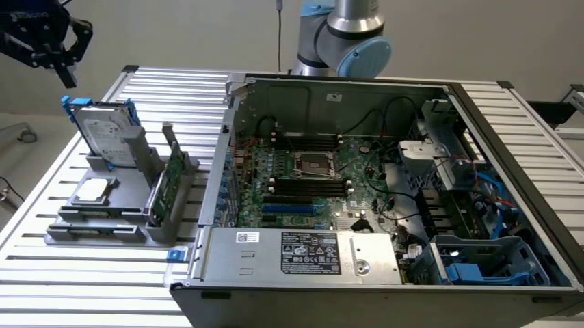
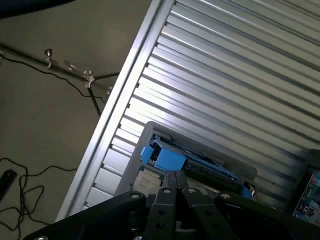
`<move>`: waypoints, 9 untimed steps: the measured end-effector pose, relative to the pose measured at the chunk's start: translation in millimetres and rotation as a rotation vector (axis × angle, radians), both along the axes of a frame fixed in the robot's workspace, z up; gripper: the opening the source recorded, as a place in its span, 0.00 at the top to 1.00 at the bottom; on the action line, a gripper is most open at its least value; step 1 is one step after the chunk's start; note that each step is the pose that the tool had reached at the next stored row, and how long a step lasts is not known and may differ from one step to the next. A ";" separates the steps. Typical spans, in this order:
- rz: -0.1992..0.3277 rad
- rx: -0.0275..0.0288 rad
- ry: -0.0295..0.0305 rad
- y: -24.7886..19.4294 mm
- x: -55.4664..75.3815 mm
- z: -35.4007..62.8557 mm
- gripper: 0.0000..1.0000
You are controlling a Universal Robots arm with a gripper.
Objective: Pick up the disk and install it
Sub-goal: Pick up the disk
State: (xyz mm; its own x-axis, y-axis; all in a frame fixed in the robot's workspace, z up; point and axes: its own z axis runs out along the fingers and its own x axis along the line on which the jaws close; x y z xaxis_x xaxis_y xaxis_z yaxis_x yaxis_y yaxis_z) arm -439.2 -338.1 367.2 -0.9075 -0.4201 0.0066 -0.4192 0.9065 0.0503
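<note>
Hanging over the slatted aluminium table point(image 1: 82, 277) at the exterior view's left, the gripper point(image 1: 68, 79) is seen above the disk point(image 1: 102, 133) and apart from it. Its 2 fingers point(image 2: 167, 192) are pressed together, and nothing is held between them. In the wrist view the closed tips are pointed towards the disk's blue carrier point(image 2: 169, 158), with bare table slats and a floor crossed by dark cables point(image 2: 30, 172) beyond.

The disk is stood on edge and tilted back in a grey holder point(image 1: 91, 229), its white label turned outward and 1 blue rail point(image 1: 65, 108) shown along each long side. A small square silver chip point(image 1: 96, 191) is laid flat on the holder, just in front of the disk. A thin green circuit card point(image 1: 169, 186) is stood on edge in the same holder, between the disk and the computer case point(image 1: 301, 96).

The case is laid open on the table, at the exterior view's right of the holder. Inside it a motherboard point(image 1: 310, 178), a metal power supply point(image 1: 301, 253) with a label, and a blue drive cage point(image 1: 483, 265) in the near corner are visible. The arm's pale blue joint point(image 1: 363, 55) is seen behind the case.
</note>
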 end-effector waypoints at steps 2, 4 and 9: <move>0.037 0.0001 -0.0002 0.1 0.0 -0.4 0.89; 0.074 0.0000 0.0000 0.2 0.0 -0.5 0.89; 0.165 0.0000 0.0001 0.5 0.0 -0.7 0.89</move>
State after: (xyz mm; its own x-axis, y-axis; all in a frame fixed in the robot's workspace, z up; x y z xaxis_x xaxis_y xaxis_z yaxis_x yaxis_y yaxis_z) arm -439.2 -337.7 366.4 -0.8264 -0.5631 0.0067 -0.5621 0.8255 0.0503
